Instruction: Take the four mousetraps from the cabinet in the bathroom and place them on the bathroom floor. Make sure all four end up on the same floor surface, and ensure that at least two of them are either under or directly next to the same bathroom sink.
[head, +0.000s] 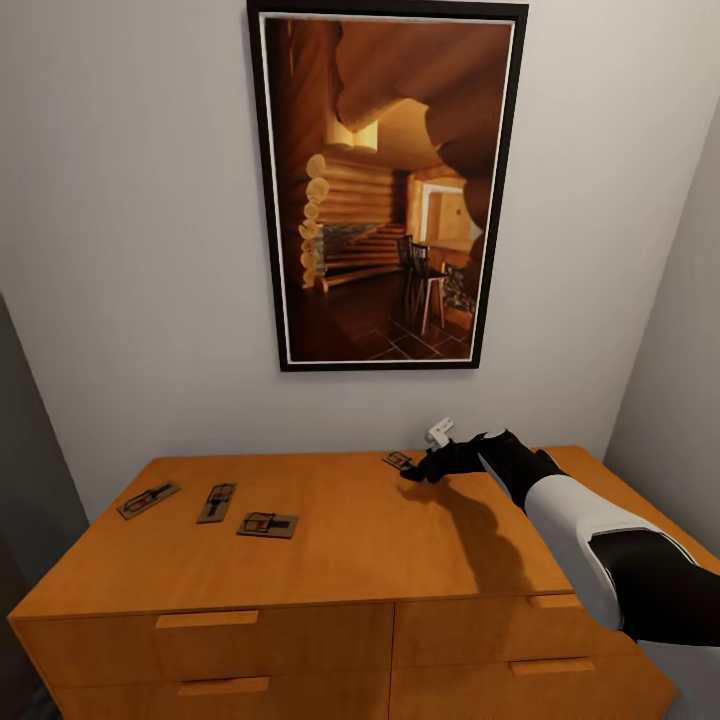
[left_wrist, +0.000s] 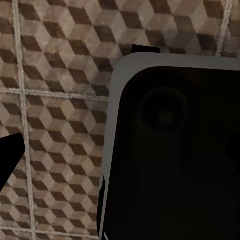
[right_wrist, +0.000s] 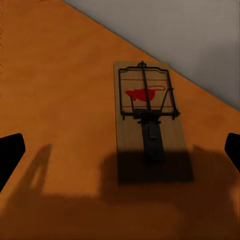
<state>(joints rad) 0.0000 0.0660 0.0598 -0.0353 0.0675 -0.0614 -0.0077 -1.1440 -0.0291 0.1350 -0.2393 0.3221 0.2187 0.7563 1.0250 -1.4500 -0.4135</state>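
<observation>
Right wrist view: open right claw (right_wrist: 120, 150) above mousetrap (right_wrist: 149, 120).

The head view looks down over the cabinet (head: 330, 540); the right wrist view, close above it, shares its top; the left wrist view faces the bathroom floor (left_wrist: 55, 75).

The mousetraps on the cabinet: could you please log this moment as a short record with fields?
surface: wide orange-brown wooden cabinet top, below a framed cabin picture
traps on top: four flat tan wooden mousetraps
left group: three, at
fourth trap: near the back edge, wire bar and red mark facing up
right claw: open, fingers astride the fourth trap, not gripping
left wrist view: cube-patterned floor tiles
</observation>
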